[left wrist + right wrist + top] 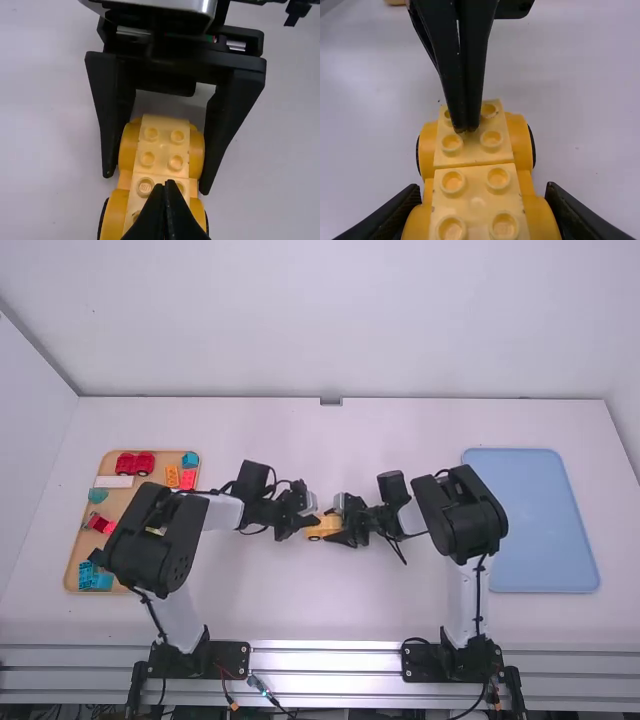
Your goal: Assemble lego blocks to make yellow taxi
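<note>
Bearing faint lettering on one stud [145, 187], yellow car [163, 167] between right jaws

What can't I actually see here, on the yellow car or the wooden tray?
One end of the yellow car: cut off by the left wrist view's edge.
Two studs: partly behind the left fingers, right wrist view.
Car's underside: hidden by its top, wrist views.
Part of the tray: under the left arm, high view.

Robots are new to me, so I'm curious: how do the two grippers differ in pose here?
The left gripper has its fingers together; the right gripper has its fingers apart. The left gripper's tips meet over the yellow car, while the right gripper's fingers clasp its sides. Both are black.
</note>
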